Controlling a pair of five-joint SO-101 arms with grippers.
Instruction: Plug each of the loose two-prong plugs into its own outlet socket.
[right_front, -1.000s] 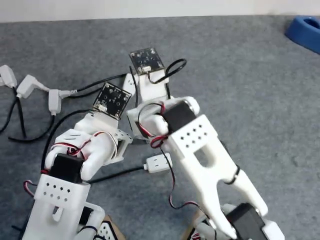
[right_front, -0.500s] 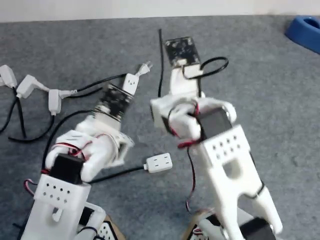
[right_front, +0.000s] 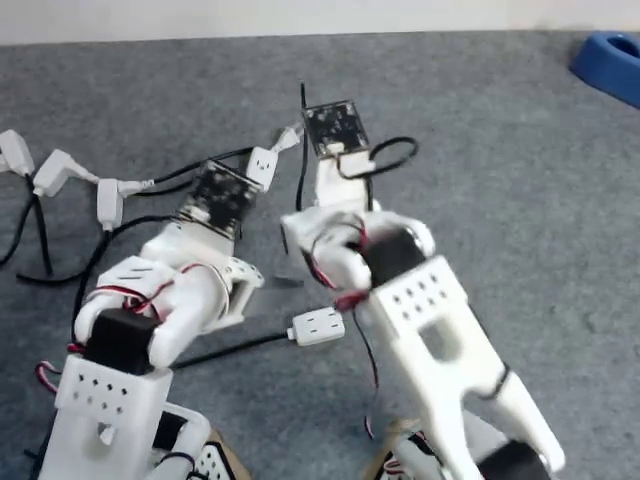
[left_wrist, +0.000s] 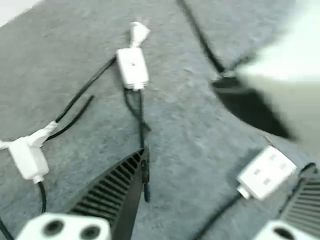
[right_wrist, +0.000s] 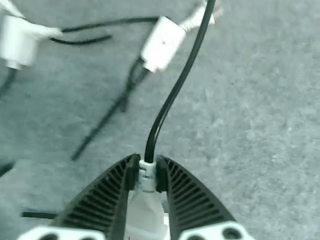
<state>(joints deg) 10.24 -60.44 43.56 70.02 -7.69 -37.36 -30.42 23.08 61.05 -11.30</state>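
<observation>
Right wrist view, A notes: two-prong plug (right_wrist: 145, 202) pinched between the right fingers (right_wrist: 112, 195), which are set narrow on its white body and appear to hold it clear of the grey surface (right_wrist: 260, 125). The long axis runs along the fingers. The black cord (right_wrist: 175, 90) leaves at the tip end, away from the wrist. Prongs hidden, so presumably aimed back toward the palm.

B: Main risk, then: presented cord-first it cannot enter any socket, so a regrasp looks necessary. The cord also runs close past the far socket block (right_wrist: 161, 44). Tension there could twist the plug in the grip.

A: Free socket (left_wrist: 265, 172) lies flat near the left fingers (left_wrist: 117, 195), spread wide, holding nothing.

B: Unrestrained, it would likely skid under an insertion push. Other loose plugs (right_front: 55, 170) lie well apart.
</observation>
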